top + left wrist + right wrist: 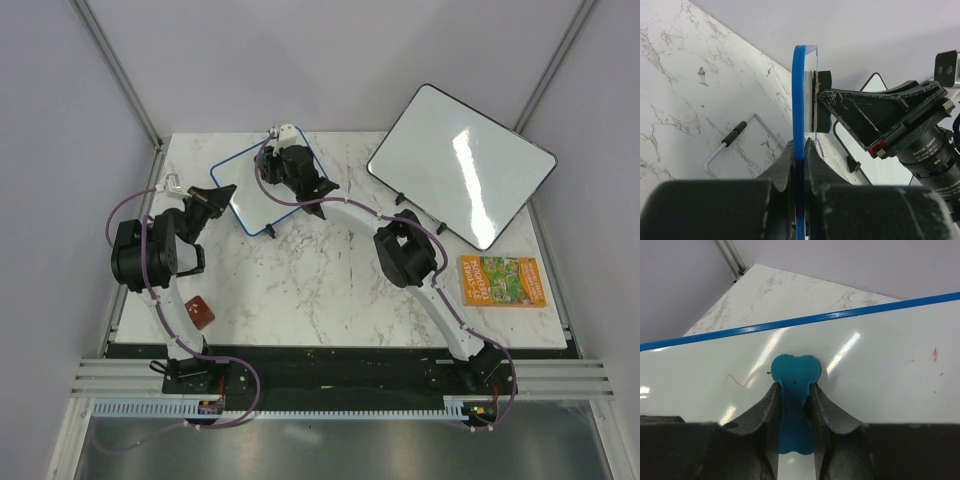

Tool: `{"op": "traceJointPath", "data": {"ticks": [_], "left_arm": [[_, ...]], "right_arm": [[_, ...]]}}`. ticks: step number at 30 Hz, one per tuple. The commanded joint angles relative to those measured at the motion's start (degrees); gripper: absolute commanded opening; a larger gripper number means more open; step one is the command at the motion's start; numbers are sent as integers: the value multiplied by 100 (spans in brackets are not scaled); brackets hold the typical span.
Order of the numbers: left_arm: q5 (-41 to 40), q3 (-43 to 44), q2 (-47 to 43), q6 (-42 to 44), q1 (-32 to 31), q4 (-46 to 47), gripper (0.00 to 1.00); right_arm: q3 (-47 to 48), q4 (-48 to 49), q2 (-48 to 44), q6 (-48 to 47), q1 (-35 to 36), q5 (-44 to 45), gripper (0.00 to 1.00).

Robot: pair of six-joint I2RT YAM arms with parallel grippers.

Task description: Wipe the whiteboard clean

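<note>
The small blue-rimmed whiteboard [252,190] sits at the table's back left. My left gripper [218,195] is shut on its left rim. In the left wrist view the rim [799,90] runs edge-on between the closed jaws of the left gripper [800,148]. My right gripper [292,168] is over the board, shut on a teal-blue eraser [795,371] that presses against the white surface [880,375]. The same eraser [825,100] shows flat against the board in the left wrist view. Faint red marks remain at the board's right [934,354] and a thin red line at the left [735,380].
A larger black-rimmed whiteboard [462,165] lies at the back right. An orange booklet [503,281] is at the right edge. A small red-brown block [200,312] sits near the left arm's base. A wire loop with a black sleeve [735,134] lies beneath the board.
</note>
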Motion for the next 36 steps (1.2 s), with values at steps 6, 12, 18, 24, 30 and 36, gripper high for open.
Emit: {"op": "traceJointPath", "data": {"ticks": [6, 12, 18, 24, 30, 36], "left_arm": [[388, -53, 209, 686, -118, 1122, 2], [388, -62, 192, 677, -127, 1122, 2], [379, -62, 192, 686, -110, 1122, 2], [379, -53, 200, 686, -110, 1122, 2], [388, -62, 200, 686, -110, 1122, 2], [370, -71, 192, 686, -118, 1122, 2]], "right_arm": [[-746, -502, -256, 739, -650, 188, 0], [-1441, -432, -634, 766, -958, 585, 0], [-2310, -99, -950, 880, -932, 156, 0], [-2391, 69, -1013, 555, -520, -67, 0], [-1645, -10, -548, 774, -650, -110, 0], [-810, -80, -152, 994, -905, -294, 0]]}}
